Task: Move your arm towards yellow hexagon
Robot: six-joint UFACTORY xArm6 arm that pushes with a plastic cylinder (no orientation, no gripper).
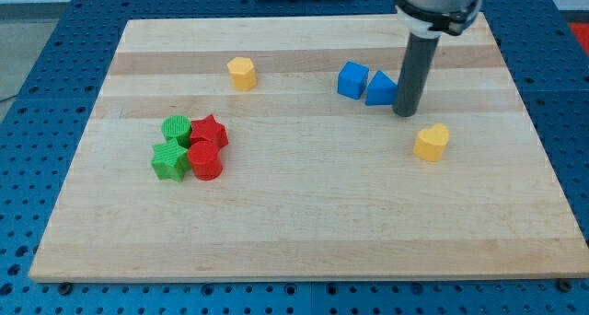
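Note:
The yellow hexagon sits on the wooden board toward the view's top, left of centre. My tip is far to its right, touching the right side of a blue triangle block. A blue cube sits just left of the triangle, between my tip and the hexagon.
A yellow heart block lies below and right of my tip. At the view's left is a tight cluster: a green cylinder, a green star, a red star and a red cylinder. The board is edged by a blue table.

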